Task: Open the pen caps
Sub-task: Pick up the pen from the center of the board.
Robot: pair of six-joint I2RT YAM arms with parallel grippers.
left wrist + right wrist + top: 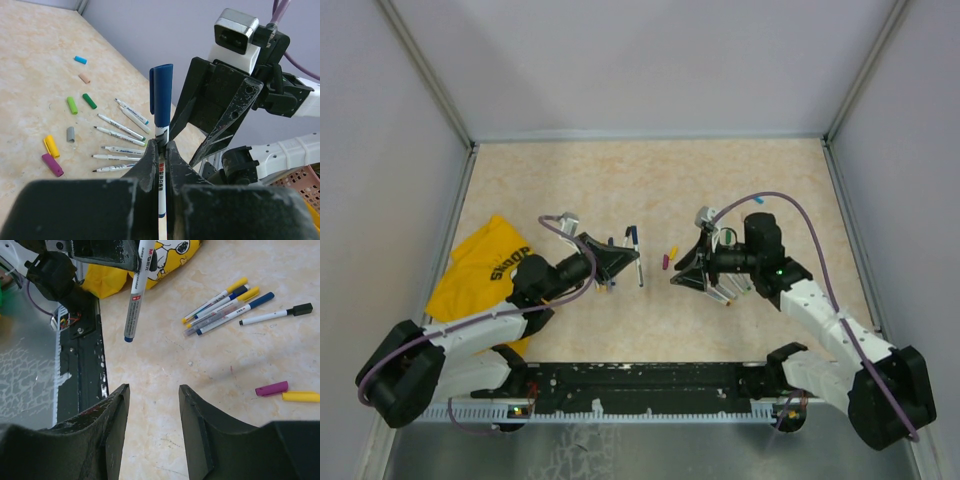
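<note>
Uncapping step: left claw (161, 145) clamps a pen (161, 187), its blue cap (162, 95) still on. Right claw (152, 392), parted and empty, must grip the barrel.

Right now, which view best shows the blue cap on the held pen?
Left wrist: the blue cap stands large and whole above the left hand. Top shows a dark speck; right wrist shows only the pen barrel.
</note>
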